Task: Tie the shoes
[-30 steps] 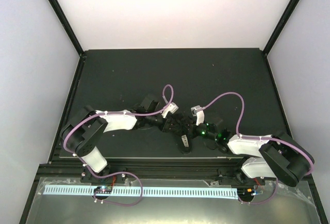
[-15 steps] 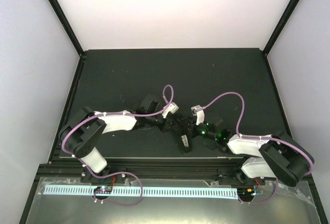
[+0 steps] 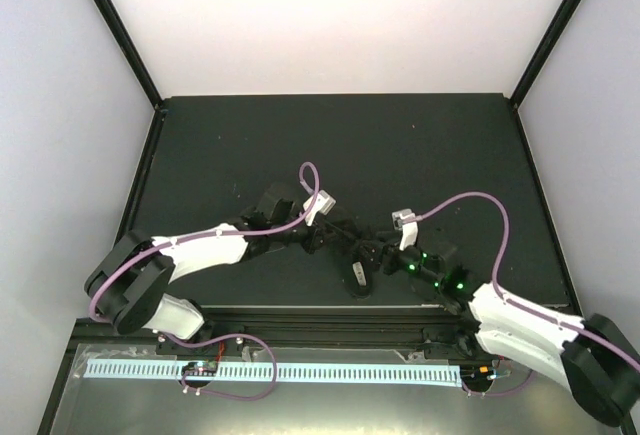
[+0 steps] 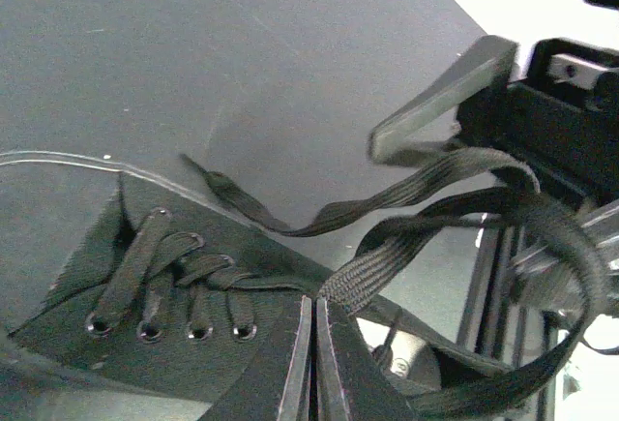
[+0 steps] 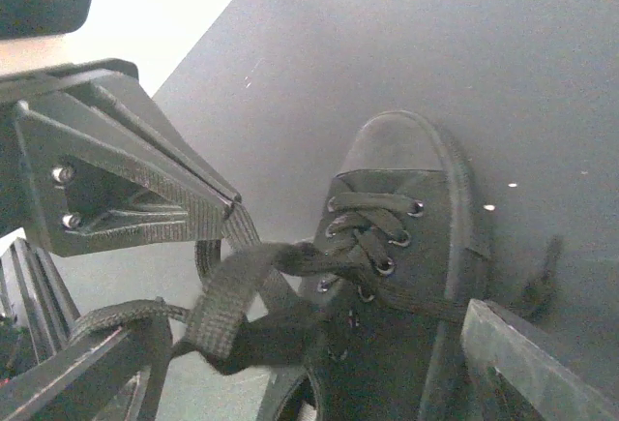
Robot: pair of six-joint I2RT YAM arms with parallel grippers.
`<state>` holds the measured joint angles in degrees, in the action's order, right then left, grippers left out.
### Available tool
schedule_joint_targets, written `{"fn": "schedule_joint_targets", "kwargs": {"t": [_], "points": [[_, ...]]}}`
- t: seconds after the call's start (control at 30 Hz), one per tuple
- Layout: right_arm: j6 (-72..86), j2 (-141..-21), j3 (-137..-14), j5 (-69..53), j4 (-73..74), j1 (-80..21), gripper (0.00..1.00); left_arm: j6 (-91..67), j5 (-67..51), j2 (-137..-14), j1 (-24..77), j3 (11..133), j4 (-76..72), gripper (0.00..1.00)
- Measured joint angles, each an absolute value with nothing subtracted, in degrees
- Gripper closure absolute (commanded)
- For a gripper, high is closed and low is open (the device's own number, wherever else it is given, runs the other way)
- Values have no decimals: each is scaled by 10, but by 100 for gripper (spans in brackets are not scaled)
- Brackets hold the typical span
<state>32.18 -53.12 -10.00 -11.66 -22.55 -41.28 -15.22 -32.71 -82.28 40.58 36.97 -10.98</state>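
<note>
Since the earlier frames both arms had sunk and stretched out. The left arm (image 3: 200,248) had its elbow toward the left near corner of the surface (image 3: 400,145). The right arm (image 3: 520,320) had dropped toward the right near corner, and its wrist had drawn a little to the right.

The black shoe (image 3: 360,277) lay close to the middle of the near edge, between the two wrists, with a pale patch visible on its insole.

In the left wrist view the left pincer (image 4: 309,344) was pressed fully together, nipping a flat black lace (image 4: 426,184) just above the eyelets. That lace ran up and to the right toward the other pincer, and a second strand trailed loose on the surface beside the shoe.

In the right wrist view the right pincer (image 5: 319,344) stood wide, with one of its fingers (image 5: 87,373) low on the left and the other low on the right, the shoe's laced front between them. A loop of lace was draped around the left-hand finger, not clamped. The shut tip of the left pincer sat just above that loop.
</note>
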Motion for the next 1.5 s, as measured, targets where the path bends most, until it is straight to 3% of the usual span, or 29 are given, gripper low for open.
{"fn": "schedule_joint_targets", "kwargs": {"t": [0.27,0.53,0.73,0.9,1.27,1.5], "points": [[315,-368,-88,-76,-121,-401,9,-152,-275,-779,405,352,-93,98],[305,-378,-97,-63,-31,-400,12,-151,-226,-731,402,347,-78,99],[320,-348,-107,-78,-4,-399,2,-150,-197,-703,395,337,-60,99],[335,-322,-131,-63,20,-398,3,-150,-185,-699,393,320,-55,99],[501,-537,-194,-11,39,-391,22,-150,-200,-682,393,294,-56,98],[576,-652,-200,-53,-30,-391,26,-150,-214,-682,393,294,-60,98]]}}
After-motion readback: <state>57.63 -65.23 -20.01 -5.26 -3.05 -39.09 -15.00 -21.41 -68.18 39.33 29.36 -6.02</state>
